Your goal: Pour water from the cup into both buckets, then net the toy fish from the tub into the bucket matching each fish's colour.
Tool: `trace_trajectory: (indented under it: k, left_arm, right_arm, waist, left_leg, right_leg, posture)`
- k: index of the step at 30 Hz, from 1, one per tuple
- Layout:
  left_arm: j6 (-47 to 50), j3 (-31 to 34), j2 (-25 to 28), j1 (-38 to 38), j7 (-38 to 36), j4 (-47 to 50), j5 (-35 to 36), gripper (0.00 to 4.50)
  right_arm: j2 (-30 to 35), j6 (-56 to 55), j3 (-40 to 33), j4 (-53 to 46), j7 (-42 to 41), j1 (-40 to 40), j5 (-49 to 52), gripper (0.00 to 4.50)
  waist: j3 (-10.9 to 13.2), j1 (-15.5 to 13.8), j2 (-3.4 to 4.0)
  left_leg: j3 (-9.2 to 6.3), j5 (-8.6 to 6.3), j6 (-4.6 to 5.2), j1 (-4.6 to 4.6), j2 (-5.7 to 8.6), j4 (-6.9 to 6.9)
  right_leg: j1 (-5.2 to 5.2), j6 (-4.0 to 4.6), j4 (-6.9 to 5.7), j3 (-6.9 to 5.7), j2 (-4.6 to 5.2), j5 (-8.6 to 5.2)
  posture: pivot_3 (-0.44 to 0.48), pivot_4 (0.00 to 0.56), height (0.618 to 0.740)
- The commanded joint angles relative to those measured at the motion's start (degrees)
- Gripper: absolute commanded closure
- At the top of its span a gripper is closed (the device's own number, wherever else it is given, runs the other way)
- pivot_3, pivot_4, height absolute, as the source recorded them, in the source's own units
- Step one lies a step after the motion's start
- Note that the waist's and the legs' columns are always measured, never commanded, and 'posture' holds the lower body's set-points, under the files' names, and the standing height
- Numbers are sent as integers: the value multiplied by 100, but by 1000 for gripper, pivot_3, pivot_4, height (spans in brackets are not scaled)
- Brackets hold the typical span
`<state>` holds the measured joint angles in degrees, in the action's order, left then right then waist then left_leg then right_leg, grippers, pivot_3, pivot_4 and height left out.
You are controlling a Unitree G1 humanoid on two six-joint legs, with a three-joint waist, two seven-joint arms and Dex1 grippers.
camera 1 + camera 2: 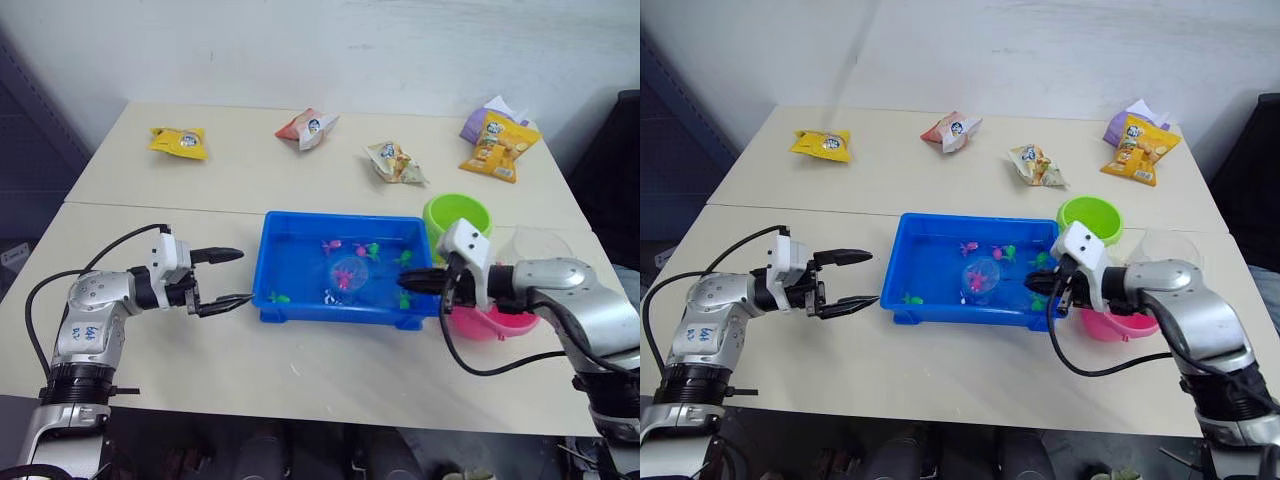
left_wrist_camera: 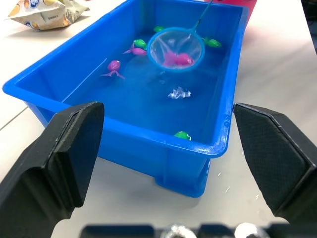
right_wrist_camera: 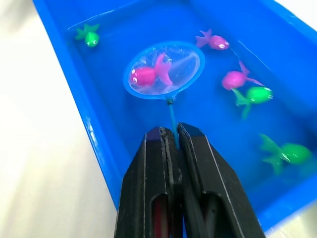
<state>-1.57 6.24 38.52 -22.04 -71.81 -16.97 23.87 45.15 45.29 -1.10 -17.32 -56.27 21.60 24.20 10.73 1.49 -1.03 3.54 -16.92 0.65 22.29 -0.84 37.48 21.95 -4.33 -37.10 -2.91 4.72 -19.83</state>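
Nearest the camera, at the left: left gripper [image 1: 222, 278] hovers just off the tub's left end, fingers spread wide, nothing between them. It touches neither tub nor table.

Tub [image 1: 275, 303] sits at the middle of the near table, water in it. Inside, the net [image 3: 164, 68] has its hoop low over the water with one pink fish [image 3: 148, 75] lying in the mesh. Loose fish around it: a green fish [image 3: 89, 36] near the tub's left end, two pink and three green toward the right end and far wall.

Right gripper [image 3: 171, 140] has its fingers pinched tight on the net's thin handle, holding it a little way back from the hoop.

Step in hand, as I judge it: lift the netted pink fish and carry it to the pink bucket [image 1: 490, 322], which stands just beside the tub's right end, partly under the right forearm. To do it well, raise the hoop level so the fish stays in the sag of the mesh, clear the tub rim before swinging right, then tip over the pink opening. The grip on so thin a stick may let it twist; move slowly.

In the way: the green bucket [image 1: 458, 214] stands just behind the pink one, easy to overshoot into. The cup [image 1: 540, 245] is right of that, near the table edge.

Far table, left to right: yellow snack packet [image 1: 179, 142], red-and-white packet [image 1: 307, 127], pale packet [image 1: 395, 162], orange packet [image 1: 500, 147] against a purple one. All well apart from the work.
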Motion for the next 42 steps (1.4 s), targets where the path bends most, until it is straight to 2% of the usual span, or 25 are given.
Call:
trace_trajectory:
  k: [1,11,13,17,21,25,30,34,36,39,42]
  left_arm:
    - [-2,5,-24,-129,-62,124,40,41]
    - [366,-288,-368,-525,-237,408,196,41]
    - [502,-472,-538,-684,-225,581,185,41]
    - [711,-681,-737,-900,-167,741,139,41]
    - [839,-809,-887,-1101,-176,737,147,41]
    - [965,-965,-1127,-1350,-221,708,152,41]
    - [1067,-1026,-1265,-1477,-293,693,177,41]
    - [1143,-1027,-1317,-1486,-314,734,181,41]
    - [1154,-1018,-1316,-1487,-317,734,173,41]
    - [1179,-1002,-1299,-1465,-268,756,158,41]
    - [1211,-1002,-1281,-1399,-226,848,155,41]
  right_arm:
    - [149,410,-699,-642,170,-300,496,4500]
    - [81,68,-2331,-1533,368,-1937,1085,4500]
    - [-265,-394,-3102,-1733,395,-2552,1146,4500]
    - [-733,-830,-4141,-2070,352,-3453,1377,4500]
    - [-1074,-1241,-4923,-2301,262,-4235,1530,4500]
    - [-1438,-2118,-5680,-2091,230,-4943,1203,4500]
    - [-1848,-3578,-5733,-1506,156,-5412,526,4500]
    - [-2110,-5384,-5408,-582,-13,-5493,-232,4500]
    - [-2092,-6074,-5272,-162,46,-5446,-565,4500]
    - [-1953,-7736,-4990,730,367,-5154,-1499,4500]
    - [-1849,-8672,-4778,1340,668,-4971,-1939,4500]
  waist:
    - [0,-7,0]
    - [-1,-98,-2]
    - [-1,-140,-3]
    - [-2,-162,-2]
    - [-2,-162,-2]
    - [-2,-144,-2]
    - [-3,-128,-2]
    - [-3,-123,-2]
    - [-3,-118,-2]
    - [-3,-109,-2]
    - [-3,-109,-1]
  left_leg:
    - [0,0,0,0,0,-1]
    - [-3,-3,5,-4,1,-2]
    - [-2,-3,4,-7,-1,0]
    - [-2,-3,3,-9,1,-1]
    - [-5,-4,6,-14,2,2]
    - [-1,-4,5,-27,1,-1]
    - [13,-3,2,-49,2,-8]
    - [24,0,-2,-66,2,-19]
    - [34,-1,-2,-77,2,-23]
    - [39,-1,-4,-88,2,-26]
    - [44,-1,-7,-96,2,-28]
  right_leg:
    - [0,0,0,0,0,0]
    - [-16,-3,7,-4,-3,1]
    - [-17,-3,6,-2,-7,2]
    - [-25,-6,9,-2,-11,3]
    - [-37,-10,14,-2,-13,5]
    - [-41,-10,18,7,-17,5]
    - [-46,-9,22,22,-19,4]
    - [-52,-8,22,31,-19,4]
    - [-57,-8,20,40,-19,3]
    - [-61,-7,18,47,-20,3]
    - [-63,-6,15,53,-20,2]
  posture:
    - [0,150,738]
    - [0,150,738]
    - [0,150,738]
    - [0,150,738]
    - [0,150,738]
    - [0,150,738]
    - [0,150,738]
    - [0,150,738]
    - [0,150,738]
    - [0,150,738]
    - [0,150,738]
